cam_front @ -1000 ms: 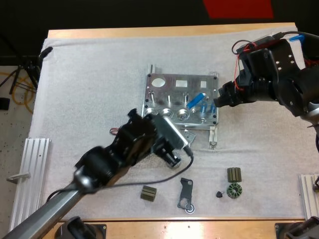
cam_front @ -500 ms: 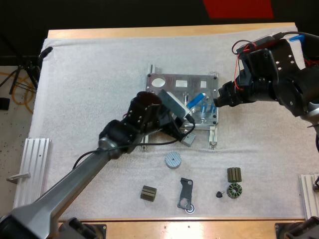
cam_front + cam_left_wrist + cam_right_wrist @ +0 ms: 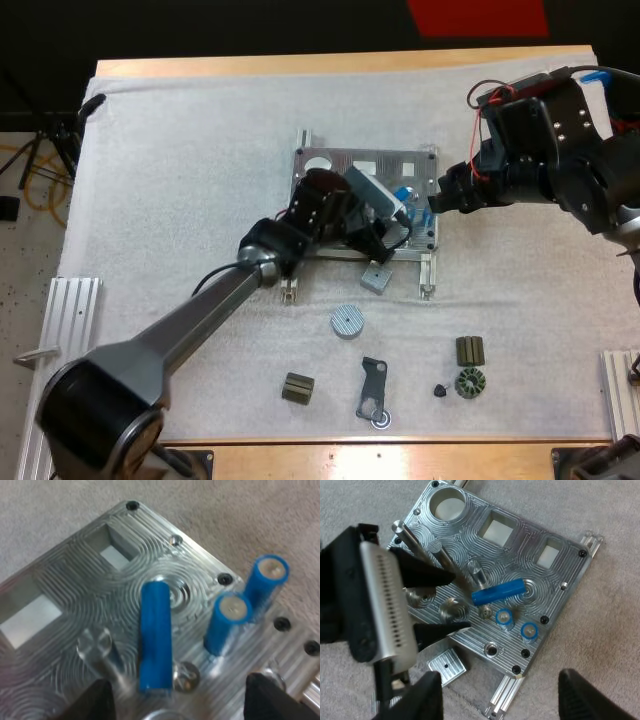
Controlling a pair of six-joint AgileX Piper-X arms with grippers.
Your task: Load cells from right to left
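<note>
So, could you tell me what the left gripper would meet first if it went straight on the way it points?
Probably the blue cylinder lying on the metal fixture, right ahead of the open left gripper; how far off it is, I cannot tell.

Big white fuzzy mat (image 3: 180, 180) covers most of the light wooden table (image 3: 300, 64). Small square silver metal plate (image 3: 376, 277) lies flat on the mat, w/ a tiny hole in the middle. A bit nearer sits a round grey disc w/ lines on top (image 3: 346, 321). Nr the front edge: a small dark green block (image 3: 297, 388), then a flat black metal bracket w/ a ring end (image 3: 372, 388), then a tiny black bit (image 3: 440, 390) just beside a round green ring w/ teeth (image 3: 468, 383). A 2nd dark green block (image 3: 470, 350) sits right behind that ring. Long ribbed silver rail (image 3: 60, 340) lies at the mat's left edge & another silver rail (image 3: 620, 380) at the right edge.
</note>
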